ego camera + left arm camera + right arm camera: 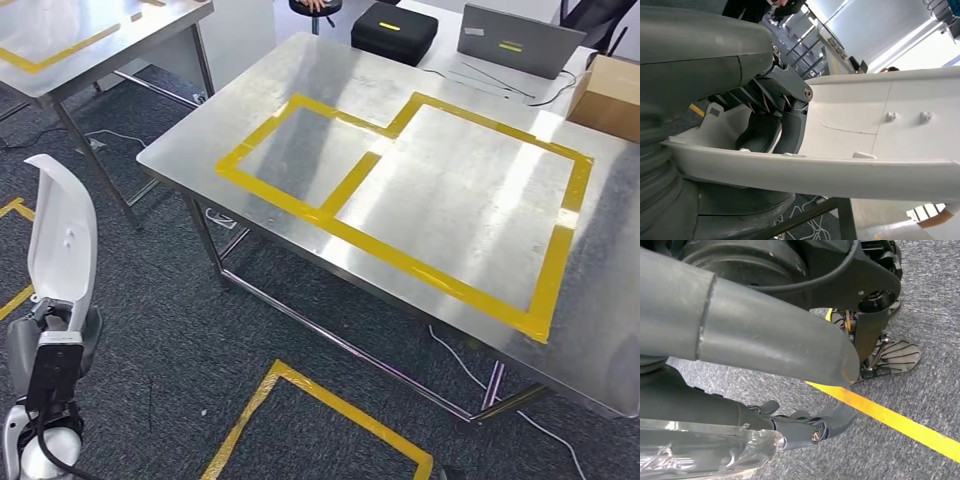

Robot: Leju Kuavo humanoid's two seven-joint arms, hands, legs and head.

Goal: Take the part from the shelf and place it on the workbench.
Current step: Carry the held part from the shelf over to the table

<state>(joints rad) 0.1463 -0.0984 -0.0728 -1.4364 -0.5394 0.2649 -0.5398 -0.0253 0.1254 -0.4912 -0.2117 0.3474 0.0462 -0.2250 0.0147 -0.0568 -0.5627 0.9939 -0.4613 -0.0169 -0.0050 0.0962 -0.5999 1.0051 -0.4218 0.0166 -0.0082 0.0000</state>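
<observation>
Two yellow-taped rectangles (423, 190) are marked out on the steel surface (626, 300) that fills the centre and right of the head view, above dark carpet (166, 320) crossed by more yellow tape. At the upper edge of that frame a black case (394, 32), a grey laptop (519, 40) and a cardboard box (607, 95) are seen on a white table behind the surface. The white part (64, 240) is held upright at lower left of the frame, off the surface, by the left hand (49, 345); in the left wrist view its dark fingers (760, 132) are wrapped around the part's edge. In the right wrist view the right hand (783, 385) is shown over the carpet, thumb and fingers (817, 425) apart, nothing held.
</observation>
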